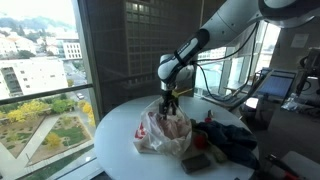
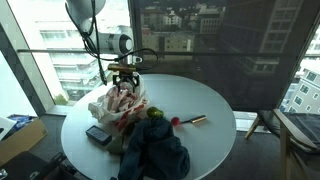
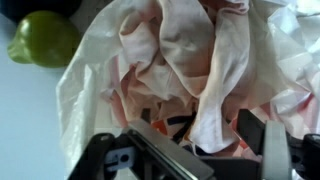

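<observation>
We see a round white desk [image 1: 118, 128] close to tall windows [image 1: 38, 60] that let in daylight. Outside, we look down on pale buildings [image 1: 30, 75] and yellow-green trees [image 1: 40, 125]. A dark mesh screen [image 2: 210, 40] covers some panes. In an exterior view, a wooden chair [image 2: 292, 130] stands near the desk on a grey floor [image 2: 255, 165].

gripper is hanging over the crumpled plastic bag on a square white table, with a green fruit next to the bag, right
Not quite: the table is round, not square, as both exterior views show. The rest holds: the gripper hangs over the crumpled plastic bag, and the wrist view shows a green fruit next to the bag.
</observation>
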Available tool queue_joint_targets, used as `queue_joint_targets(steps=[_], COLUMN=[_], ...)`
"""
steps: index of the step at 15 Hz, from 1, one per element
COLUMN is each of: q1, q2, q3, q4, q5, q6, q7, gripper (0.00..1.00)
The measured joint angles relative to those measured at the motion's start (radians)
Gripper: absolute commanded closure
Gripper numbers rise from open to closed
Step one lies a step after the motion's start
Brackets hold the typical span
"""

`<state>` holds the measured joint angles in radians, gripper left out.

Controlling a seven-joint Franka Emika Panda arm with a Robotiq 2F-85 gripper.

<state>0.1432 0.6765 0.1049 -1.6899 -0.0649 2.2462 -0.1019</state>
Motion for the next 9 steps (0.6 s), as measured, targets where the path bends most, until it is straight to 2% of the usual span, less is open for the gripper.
queue_joint_targets(steps=[5,9], q1=[-0.037,-0.094], q2=[-0.170,-0.288], q3=[-0.019,-0.087], q4=[-0.119,-0.265], q5=[0.017,0.019], q6=[-0.044,-0.037], q7=[0.045,0.108], gripper=[0.00,0.00])
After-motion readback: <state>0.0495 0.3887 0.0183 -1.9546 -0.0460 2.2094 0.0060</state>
